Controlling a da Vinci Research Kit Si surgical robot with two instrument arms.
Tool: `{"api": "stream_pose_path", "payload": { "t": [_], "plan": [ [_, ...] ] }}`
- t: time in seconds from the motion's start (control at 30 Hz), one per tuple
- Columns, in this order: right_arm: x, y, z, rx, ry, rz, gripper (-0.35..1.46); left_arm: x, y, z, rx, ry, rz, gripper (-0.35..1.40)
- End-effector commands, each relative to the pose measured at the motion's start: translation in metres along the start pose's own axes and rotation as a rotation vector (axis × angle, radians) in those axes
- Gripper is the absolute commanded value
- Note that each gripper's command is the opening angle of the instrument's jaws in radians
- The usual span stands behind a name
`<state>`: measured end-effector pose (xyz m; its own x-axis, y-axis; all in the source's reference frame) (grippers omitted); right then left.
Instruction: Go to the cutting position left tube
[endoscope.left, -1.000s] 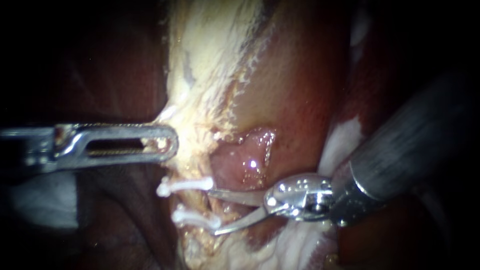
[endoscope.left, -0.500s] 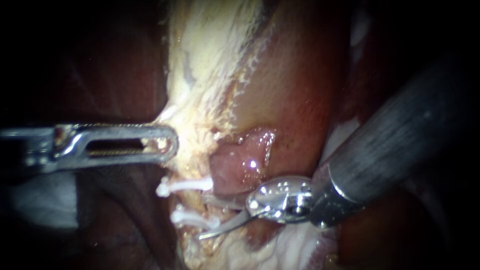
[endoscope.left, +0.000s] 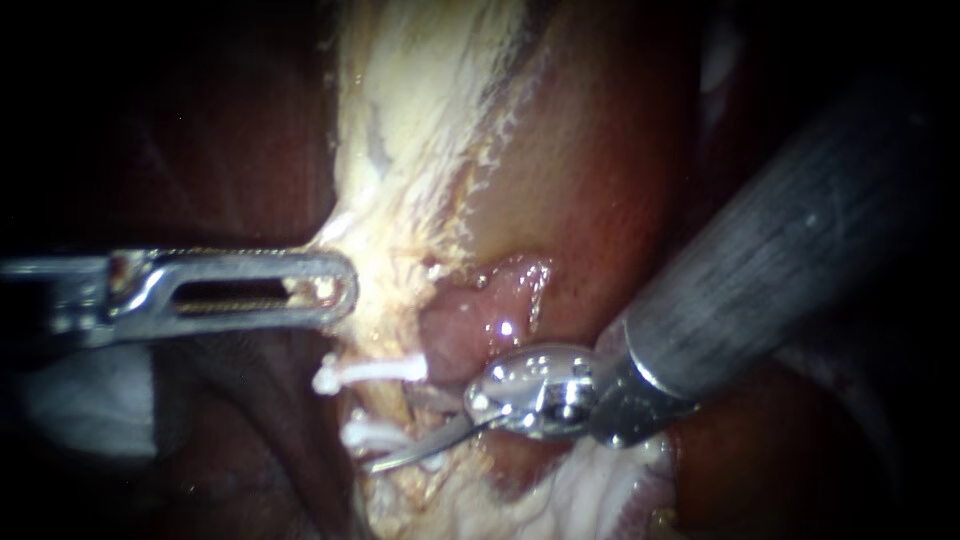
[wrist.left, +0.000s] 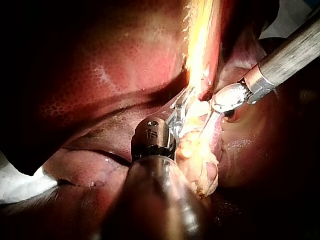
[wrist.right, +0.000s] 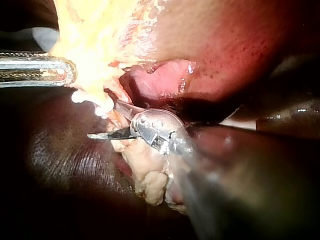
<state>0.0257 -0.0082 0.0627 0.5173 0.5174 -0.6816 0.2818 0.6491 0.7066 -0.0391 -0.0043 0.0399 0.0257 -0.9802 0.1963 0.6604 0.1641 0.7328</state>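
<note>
Pale yellowish tube (endoscope.left: 385, 405) runs down the middle of the endoscope view, crossed by two white plastic clips (endoscope.left: 370, 372). The right instrument (endoscope.left: 398, 428) has its thin curved blades apart, astride the tube between the clips, its lower blade lying over the lower clip. The left instrument (endoscope.left: 335, 288) has its slotted steel jaws closed on yellow fatty tissue (endoscope.left: 400, 230) just above.
</note>
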Motion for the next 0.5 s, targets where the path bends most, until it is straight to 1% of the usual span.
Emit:
{"api": "stream_pose_path", "payload": {
  "t": [0.03,0.17,0.5],
  "plan": [
    [0.0000,0.0000,0.0000,0.007,0.006,-0.001,1.40,0.0000,0.0000,0.0000,-0.001,0.000,0.000,-0.35],
    [0.0003,0.0001,0.0004,0.038,0.002,-0.014,1.39,0.0000,0.0000,0.0000,-0.001,0.000,0.000,-0.35],
    [0.0013,0.0002,0.0017,0.098,0.024,-0.021,1.34,0.0000,0.0000,0.0001,-0.001,0.000,0.000,-0.35]
  ]
}}
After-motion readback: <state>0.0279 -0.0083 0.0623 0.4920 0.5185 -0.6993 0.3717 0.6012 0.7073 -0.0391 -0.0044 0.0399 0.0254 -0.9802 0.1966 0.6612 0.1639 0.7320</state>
